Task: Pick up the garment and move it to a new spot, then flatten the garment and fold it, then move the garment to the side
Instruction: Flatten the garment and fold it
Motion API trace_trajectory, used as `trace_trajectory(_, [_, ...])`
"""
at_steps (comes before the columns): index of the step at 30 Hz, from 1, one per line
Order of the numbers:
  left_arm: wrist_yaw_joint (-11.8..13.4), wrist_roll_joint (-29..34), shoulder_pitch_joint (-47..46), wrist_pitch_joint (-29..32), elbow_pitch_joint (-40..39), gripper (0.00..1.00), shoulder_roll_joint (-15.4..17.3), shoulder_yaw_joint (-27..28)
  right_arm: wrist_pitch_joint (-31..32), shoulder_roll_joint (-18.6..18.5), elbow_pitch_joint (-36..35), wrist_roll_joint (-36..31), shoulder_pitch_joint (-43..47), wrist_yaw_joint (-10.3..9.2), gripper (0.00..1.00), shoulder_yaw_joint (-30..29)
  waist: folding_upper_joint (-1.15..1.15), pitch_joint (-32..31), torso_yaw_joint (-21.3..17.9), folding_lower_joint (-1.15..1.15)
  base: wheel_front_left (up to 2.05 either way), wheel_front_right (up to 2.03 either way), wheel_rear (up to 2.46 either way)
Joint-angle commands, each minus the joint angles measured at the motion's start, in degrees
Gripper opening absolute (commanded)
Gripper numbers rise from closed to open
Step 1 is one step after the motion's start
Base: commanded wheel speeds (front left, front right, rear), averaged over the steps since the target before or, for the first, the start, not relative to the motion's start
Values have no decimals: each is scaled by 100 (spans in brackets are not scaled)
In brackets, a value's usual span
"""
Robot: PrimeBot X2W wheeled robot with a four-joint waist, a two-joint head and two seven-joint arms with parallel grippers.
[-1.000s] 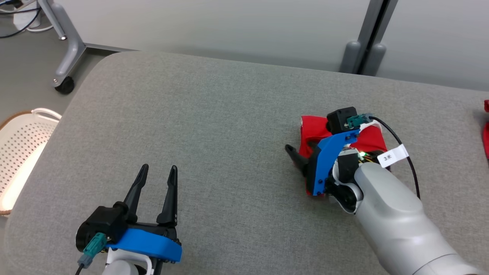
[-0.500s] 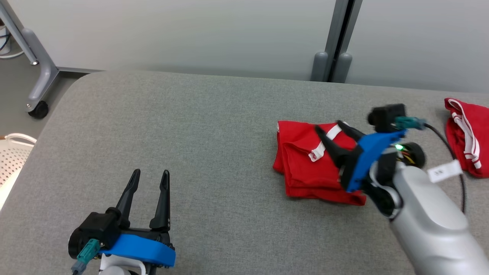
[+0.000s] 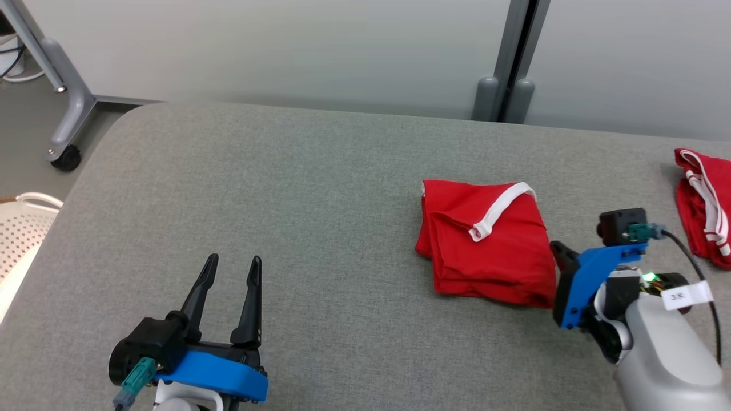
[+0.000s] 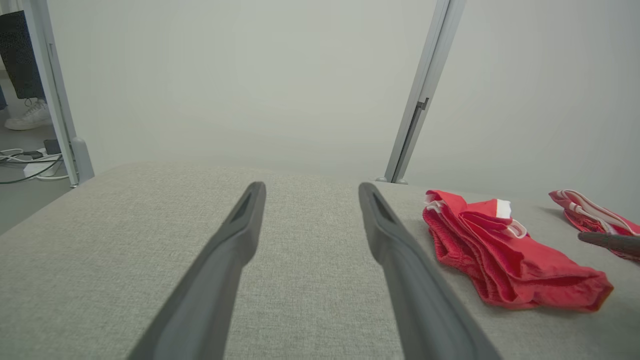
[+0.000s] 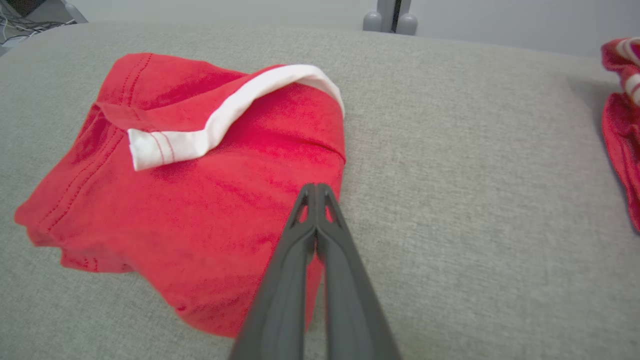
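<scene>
Now, from the left: white perforated plastic basket [image 3: 23, 228] just off the edge of the grey fabric-covered worktop [image 3: 320, 188]. Next, left hand [image 3: 235, 260] well above bare fabric, fingers spread wide, holding nothing, well apart from any cloth. Then the folded red garment with white trim [image 3: 485, 240], lying right of centre on the worktop, layers stacked, one white band loose across the top. Just beside its right edge, right hand [image 5: 316, 189], fingers pressed together with no cloth between them, tips over the garment's near right border. Farthest right, a second red garment with white stripes [image 3: 705, 205], folded, at the right of the view. Looks ready for the last step, shifting the fold aside. Risk of rumpling or unstacking the layers if pushed with closed fingers; of opening the fold if gripped by the top layer alone; of snagging that loose white band; of running into the second garment if carried too far right.
</scene>
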Motion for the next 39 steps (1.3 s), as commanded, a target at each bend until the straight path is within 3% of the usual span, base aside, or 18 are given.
trace_trajectory(1, [-40,-5,-97,-22,-28,100,16,-17,116,104,59,-114,-109,2,0,-23,0,67,71,0,0,0,0])
trace_trajectory(17, [-41,-52,-400,-22,-46,100,-93,-363,934,519,1324,-1047,-1393,2,0,-735,0,427,770,0,0,0,0])
trace_trajectory(25, [-41,-73,-427,-22,-58,100,-118,-344,308,675,1319,-1121,-1966,2,0,-788,0,476,903,0,0,0,0])
trace_trajectory(34, [-40,-3,-326,-22,-59,100,-122,-149,-893,777,1078,-406,-1888,2,0,17,0,338,636,0,0,0,0])
trace_trajectory(35, [-41,0,-297,-22,-60,100,-112,-136,-1050,779,984,-308,-1790,2,28,83,0,314,576,0,0,0,0])
trace_trajectory(36, [-40,3,-269,-22,-66,100,-98,-88,-1188,779,873,-197,-1669,2,100,157,0,290,494,0,0,0,0])
trace_trajectory(39, [-36,50,-172,-22,-100,100,-56,78,-1612,687,451,-19,-1212,2,100,323,0,203,226,0,0,0,0])
